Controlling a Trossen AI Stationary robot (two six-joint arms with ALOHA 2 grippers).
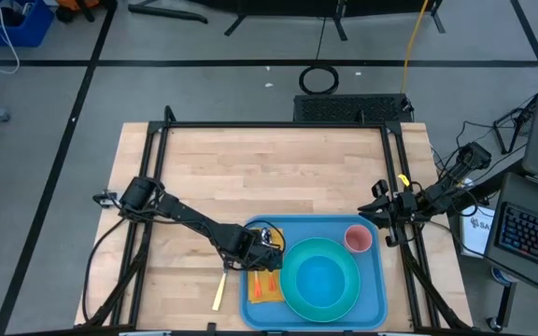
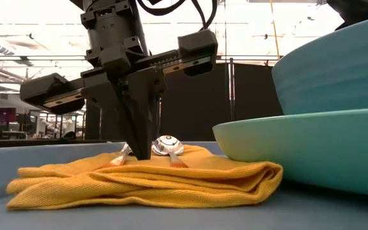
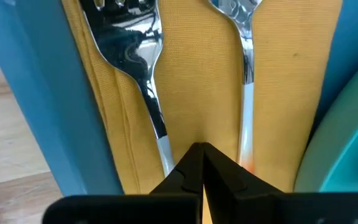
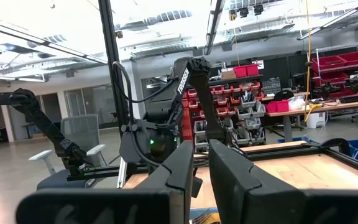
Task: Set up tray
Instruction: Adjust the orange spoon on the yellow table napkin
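The left gripper (image 3: 202, 163), fingers pressed together and holding nothing, stands on the yellow napkin (image 3: 197, 81) between fork (image 3: 132, 56) and spoon (image 3: 244, 62), whose handles run toward the tray's near edge. The napkin lies in the tray (image 1: 379, 280) beside the plate (image 1: 320, 278). The right gripper (image 4: 202, 168) waits off the tray's far corner, fingers slightly parted.

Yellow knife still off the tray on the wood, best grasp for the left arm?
Grip the yellow knife mid-length, coming straight down, fingers closing across its narrow width. It lies flat on the table, long axis nearly parallel to the tray edge, nothing crowding it. Left gripper sits close by.
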